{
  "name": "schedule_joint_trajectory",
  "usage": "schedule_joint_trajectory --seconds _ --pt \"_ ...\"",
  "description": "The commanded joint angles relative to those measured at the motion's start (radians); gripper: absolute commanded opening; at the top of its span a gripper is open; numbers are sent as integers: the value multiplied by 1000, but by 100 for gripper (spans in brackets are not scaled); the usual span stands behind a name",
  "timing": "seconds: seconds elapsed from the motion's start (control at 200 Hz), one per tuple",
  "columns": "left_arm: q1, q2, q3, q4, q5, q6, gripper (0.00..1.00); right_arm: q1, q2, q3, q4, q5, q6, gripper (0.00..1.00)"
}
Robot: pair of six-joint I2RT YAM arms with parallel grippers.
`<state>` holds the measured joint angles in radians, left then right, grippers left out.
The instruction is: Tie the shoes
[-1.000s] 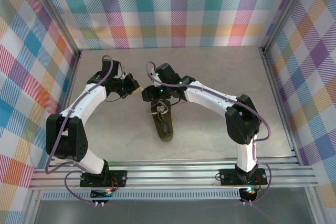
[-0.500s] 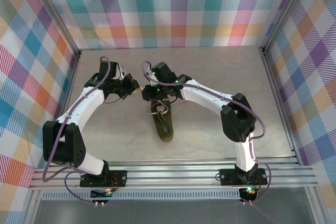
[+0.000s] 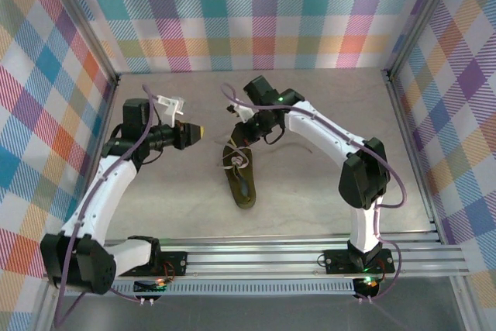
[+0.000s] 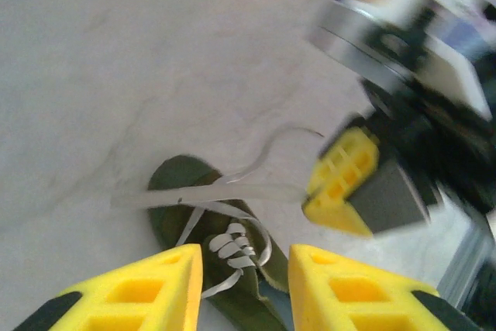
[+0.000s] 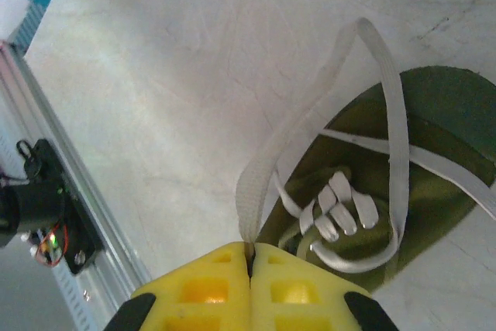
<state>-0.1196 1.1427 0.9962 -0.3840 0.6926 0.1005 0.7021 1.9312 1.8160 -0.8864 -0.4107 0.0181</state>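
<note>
L hand (image 3: 199, 132) farther left off shoe (image 3: 241, 182) vs before, apart; R hand (image 5: 249, 256) tight on lace (image 5: 306, 125).

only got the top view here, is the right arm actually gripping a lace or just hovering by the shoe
observer: Gripping. On the right wrist camera the right fingers are pressed together on the lace, no gap.
operator: left one got anything
observer: No. The left fingers are apart with nothing between them, off to the left of the shoe.
operator: any bow yet
observer: None that I can see. From the right fingers the lace makes one long loose bend back to the shoe.
</note>
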Motion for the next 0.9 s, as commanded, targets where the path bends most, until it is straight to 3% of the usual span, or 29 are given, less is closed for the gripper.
schedule_joint_trajectory --seconds 0.0,0.165,0.315,0.695,0.82,0.895 --pt "-15 -26 -70 156 172 290 37 5 -24 60 -175 -101 -176 0" --pt "-86 -10 -144 328 131 359 39 5 -12 108 -262 -157 -245 0" --pt "-167 -5 -159 252 91 645 53 4 -21 117 -280 -176 -265 0" --pt "-285 57 -146 224 -39 759 45 3 -15 134 -304 -199 -276 0" --pt "-307 66 -150 238 -60 764 35 2 -15 134 -310 -200 -279 0" --pt "-317 59 -151 237 -74 763 14 2 -15 130 -313 -198 -280 0"
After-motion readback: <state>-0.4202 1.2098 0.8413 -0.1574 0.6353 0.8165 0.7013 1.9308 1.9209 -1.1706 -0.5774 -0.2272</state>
